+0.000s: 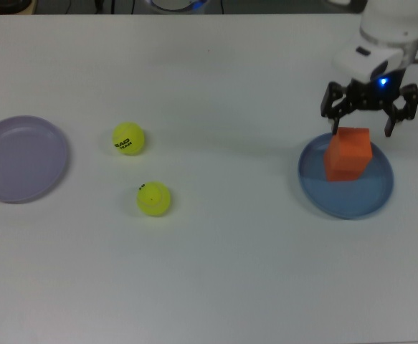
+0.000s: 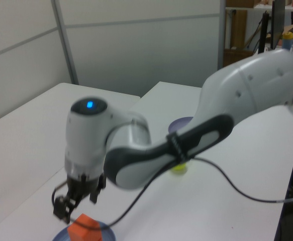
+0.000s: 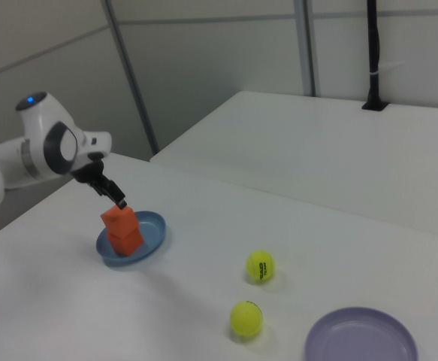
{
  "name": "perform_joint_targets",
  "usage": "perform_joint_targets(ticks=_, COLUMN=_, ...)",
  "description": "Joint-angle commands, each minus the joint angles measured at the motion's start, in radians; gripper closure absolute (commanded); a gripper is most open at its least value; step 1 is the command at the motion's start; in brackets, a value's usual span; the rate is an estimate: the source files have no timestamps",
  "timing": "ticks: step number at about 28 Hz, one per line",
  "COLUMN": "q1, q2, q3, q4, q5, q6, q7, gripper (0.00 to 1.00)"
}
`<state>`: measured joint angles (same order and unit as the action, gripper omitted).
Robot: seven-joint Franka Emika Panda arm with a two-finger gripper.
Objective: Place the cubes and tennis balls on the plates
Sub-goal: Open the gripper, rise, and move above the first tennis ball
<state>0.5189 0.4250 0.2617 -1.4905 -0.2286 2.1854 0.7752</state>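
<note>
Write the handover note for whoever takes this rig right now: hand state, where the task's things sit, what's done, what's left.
Hand: open, empty, raised just above the stacked cubes, touching nothing.
Cubes: both orange cubes are on the blue plate, one stacked on the other; the top view shows only the upper one.
Tennis balls: both on the bare table between the plates, one with black lettering, the other nearer the top view's bottom edge.
Lavender plate: at the top view's left, nothing on it.
Done: cubes plated.
Left: both balls still need a plate; the lavender one looks the nearer choice.
</note>
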Motion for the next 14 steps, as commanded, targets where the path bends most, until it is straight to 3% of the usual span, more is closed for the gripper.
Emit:
perform_joint_targets(ticks=1, q1=-0.039, q2=-0.138, q3=-0.016, q4=-0.033, q5=0.107, q6=-0.113, q7=-0.048, gripper=0.00)
perform_joint_targets(ticks=4, q1=-0.068, q2=-0.185, q3=-0.042, q4=-0.034, q5=0.161, q6=-0.185, q7=-0.082, gripper=0.00)
perform_joint_targets(ticks=9, q1=-0.077, q2=-0.274, q3=-0.172, q4=-0.092, q5=0.233, q6=-0.228, q7=-0.142, gripper=0.00)
perform_joint_targets(ticks=10, q1=-0.079, q2=-0.307, q3=-0.217, q4=-0.121, q5=0.254, q6=-0.233, q7=-0.174, gripper=0.00)
perform_joint_targets(ticks=14, q1=-0.102, q2=-0.385, q3=-0.282, q4=-0.204, q5=0.298, q6=-0.234, q7=-0.226, gripper=0.00)
